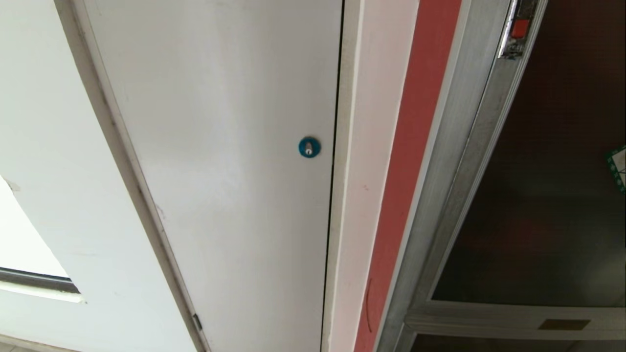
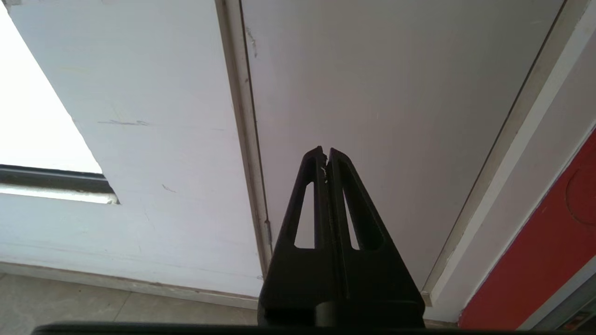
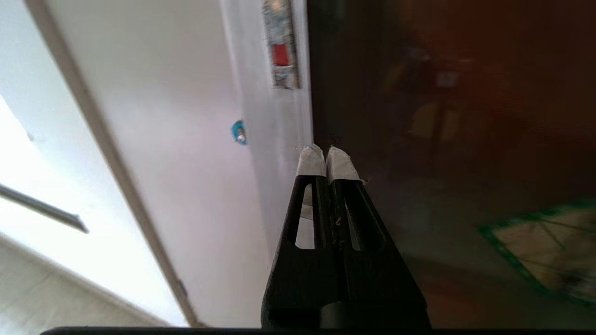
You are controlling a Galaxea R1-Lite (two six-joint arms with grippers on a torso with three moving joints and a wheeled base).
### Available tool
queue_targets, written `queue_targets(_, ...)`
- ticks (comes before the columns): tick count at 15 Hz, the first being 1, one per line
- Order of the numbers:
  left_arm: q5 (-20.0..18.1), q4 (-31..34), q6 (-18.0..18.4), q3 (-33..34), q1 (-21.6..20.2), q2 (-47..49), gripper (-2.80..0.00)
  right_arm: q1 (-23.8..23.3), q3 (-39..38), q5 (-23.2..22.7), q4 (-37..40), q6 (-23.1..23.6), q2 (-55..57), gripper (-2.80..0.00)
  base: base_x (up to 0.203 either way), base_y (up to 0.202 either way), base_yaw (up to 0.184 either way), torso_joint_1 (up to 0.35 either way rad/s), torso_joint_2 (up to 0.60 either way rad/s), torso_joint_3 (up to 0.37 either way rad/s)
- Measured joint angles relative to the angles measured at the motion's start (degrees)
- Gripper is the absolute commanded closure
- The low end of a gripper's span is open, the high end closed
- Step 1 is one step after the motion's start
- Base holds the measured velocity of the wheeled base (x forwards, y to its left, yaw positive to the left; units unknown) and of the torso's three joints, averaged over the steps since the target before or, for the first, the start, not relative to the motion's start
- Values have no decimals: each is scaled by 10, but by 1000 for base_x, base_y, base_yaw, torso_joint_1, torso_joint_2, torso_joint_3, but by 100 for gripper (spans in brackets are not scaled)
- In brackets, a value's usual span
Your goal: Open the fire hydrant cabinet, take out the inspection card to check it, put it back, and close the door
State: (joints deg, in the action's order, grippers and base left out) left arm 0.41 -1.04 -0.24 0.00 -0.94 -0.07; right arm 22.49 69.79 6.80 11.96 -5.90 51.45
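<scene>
Probably a building corridor; wall-mounted fire hydrant cabinet (image 1: 469, 161); white service door (image 1: 230, 161).

Head view: camera faces the wall at a downward tilt, framing the white panel door (image 1: 220, 161) with its round blue lock (image 1: 309, 147) and, rightward, the aluminium frame (image 1: 459, 161) and dark glass door (image 1: 547, 186); neither arm appears. Left wrist view: camera sits behind the left gripper (image 2: 325, 153), facing the same white panel door (image 2: 386, 102) beyond the tips, low near the floor (image 2: 70, 302). Right wrist view: camera sits behind the right gripper (image 3: 327, 156), close to the glass door (image 3: 447, 139). Blue lock (image 3: 239, 132) and red latch (image 3: 280, 54) appear in both head and right wrist views.
</scene>
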Motion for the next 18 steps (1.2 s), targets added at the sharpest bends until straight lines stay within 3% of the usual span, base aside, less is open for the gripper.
queue_targets(5,0,0,0,0,0,0,0,-8,-84,62,0,-1,-111,0,0,0,0,0,0,0)
queue_targets(11,0,0,0,0,0,0,0,-165,-134,74,5,-1,-201,0,0,0,0,0,0,0)
queue_targets(15,0,0,0,0,0,0,0,-213,-181,54,49,1,-291,0,0,0,0,0,0,0)
queue_targets(18,0,0,0,0,0,0,0,-218,-248,1,61,3,-360,0,0,0,0,0,0,0)
